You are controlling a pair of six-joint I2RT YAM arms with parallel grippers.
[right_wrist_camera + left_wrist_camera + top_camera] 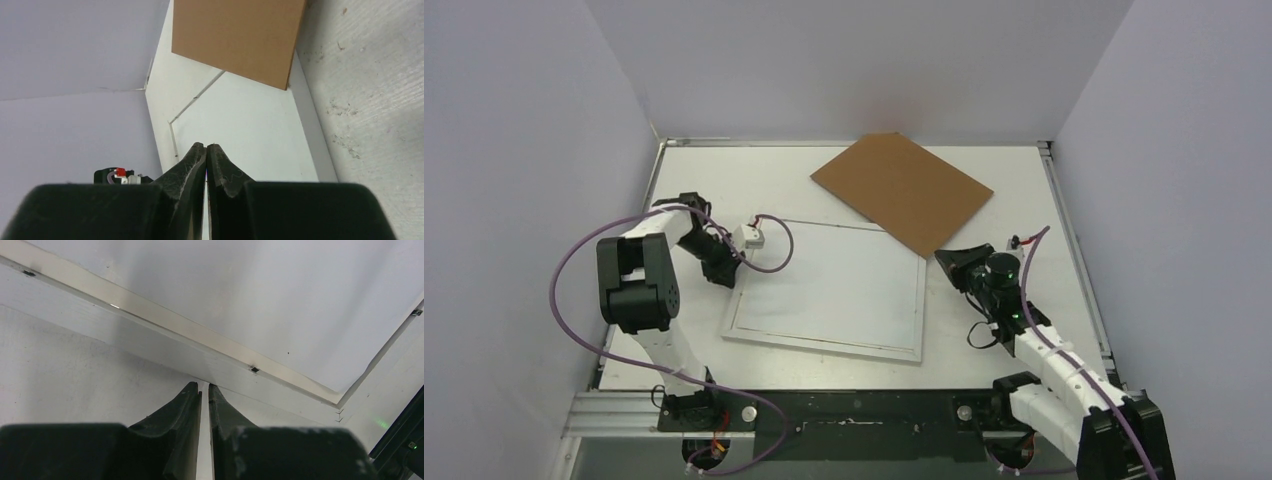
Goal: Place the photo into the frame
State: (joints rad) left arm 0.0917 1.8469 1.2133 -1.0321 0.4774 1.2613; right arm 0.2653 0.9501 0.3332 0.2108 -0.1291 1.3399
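The white frame [824,346] lies flat mid-table with small dark tabs [254,369] on its inner lip. A plain white panel [829,285] fills its opening. The photo's printed side shows in no view. My left gripper [727,277] is shut to a thin slit with nothing between the fingers, its tips [205,386] at the frame's left rim [150,335]. My right gripper [945,258] is shut and empty, just off the frame's far right corner. Its tips [206,146] point across the white panel [250,130], with the frame's rim [306,115] beside them.
A brown cardboard board [902,190] lies at the back right, its near corner [235,35] overlapping the frame's far right corner. Lilac walls close in the table on three sides. A metal rail [844,405] with the arm bases runs along the near edge.
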